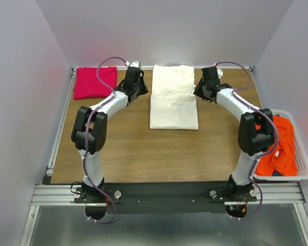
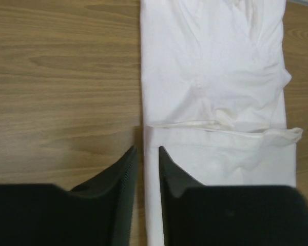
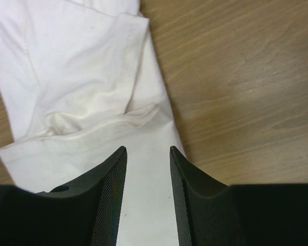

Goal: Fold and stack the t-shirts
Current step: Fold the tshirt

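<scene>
A plain cream-white cotton t-shirt (image 1: 173,97) lies folded into a long rectangle at the middle of the brown wooden desk (image 1: 143,154), toward the far side. One fold runs across it about halfway down. The left hand (image 2: 146,149) hangs just above the shirt's left edge. Its two black fingers are a narrow gap apart, released and grasping nothing, and the cloth's edge and the bare wood show between them. The right hand (image 3: 148,149) hangs over the shirt's right edge with its fingers spread wider, also released, and white cloth lies under the gap. A magenta-pink t-shirt (image 1: 94,82) lies folded flat in the far left corner of the desk, well apart from the white one. An orange-red t-shirt (image 1: 280,148) sits crumpled in a white plastic laundry basket (image 1: 304,159) at the right edge of the desk.
</scene>
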{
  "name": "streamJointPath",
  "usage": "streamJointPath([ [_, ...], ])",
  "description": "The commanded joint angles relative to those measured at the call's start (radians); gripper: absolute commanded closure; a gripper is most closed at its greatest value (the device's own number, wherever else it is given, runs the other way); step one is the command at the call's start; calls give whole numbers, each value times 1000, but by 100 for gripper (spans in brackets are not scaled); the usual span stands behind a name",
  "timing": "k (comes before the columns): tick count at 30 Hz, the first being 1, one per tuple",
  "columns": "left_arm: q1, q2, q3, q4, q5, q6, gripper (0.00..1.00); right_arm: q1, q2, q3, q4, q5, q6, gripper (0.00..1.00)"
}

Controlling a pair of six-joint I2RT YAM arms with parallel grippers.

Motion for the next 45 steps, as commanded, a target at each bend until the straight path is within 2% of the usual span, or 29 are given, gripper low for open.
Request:
streamJointPath([
  [1,-45,-51,-47,19,25,-15,87,62,-61,-40,13,-25,-39,56],
  [3,-74,-30,-41,21,25,-19,96,94,-35,-34,22,-30,-59,56],
  [5,-96,-4,-15,21,63,-24,100,114,-9,-17,25,-54,-72,56],
  [14,-126,152,126,13,108,-7,100,148,190,146,49,-99,-141,56],
  [17,-126,205,155,8,113,0,100,147,243,195,48,-88,-148,59],
  [21,-119,280,224,-22,99,10,100,139,312,227,48,-53,-124,60],
  [28,-99,355,247,-56,88,-16,100,122,370,210,46,-54,-86,61],
  [35,-99,315,139,-41,39,-73,100,122,367,138,48,-93,-64,59],
  [42,-100,194,-64,37,12,-136,100,179,303,20,52,-79,-46,59],
  [45,-100,128,-202,90,10,-156,100,202,240,-62,60,-76,-18,59],
])
